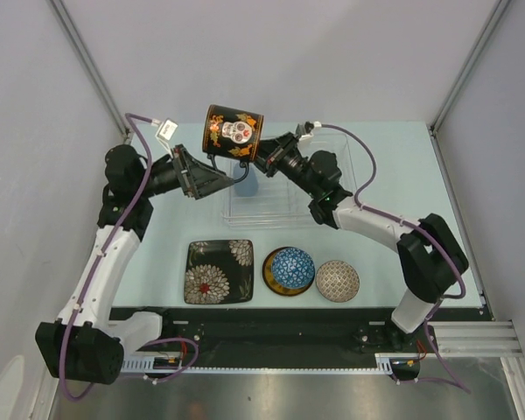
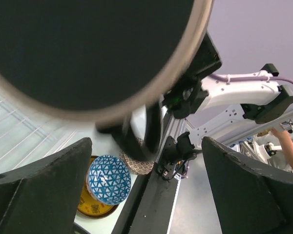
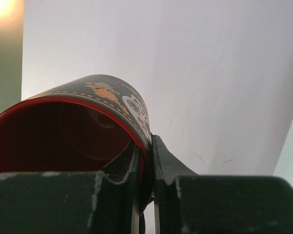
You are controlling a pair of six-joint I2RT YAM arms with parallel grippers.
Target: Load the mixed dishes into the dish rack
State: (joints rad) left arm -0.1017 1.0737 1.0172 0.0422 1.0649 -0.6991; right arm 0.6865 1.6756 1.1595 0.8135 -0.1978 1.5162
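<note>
Overhead, one mug (image 1: 232,131) in right gripper (image 3: 145,158); below, two bowls (image 1: 292,268) (image 1: 337,279), two plates (image 1: 219,271).

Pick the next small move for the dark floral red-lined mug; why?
Probably hand the mug from the right gripper over to the left one: it hangs tilted in the air, pinched by the rim; the open left gripper holds nothing.
</note>
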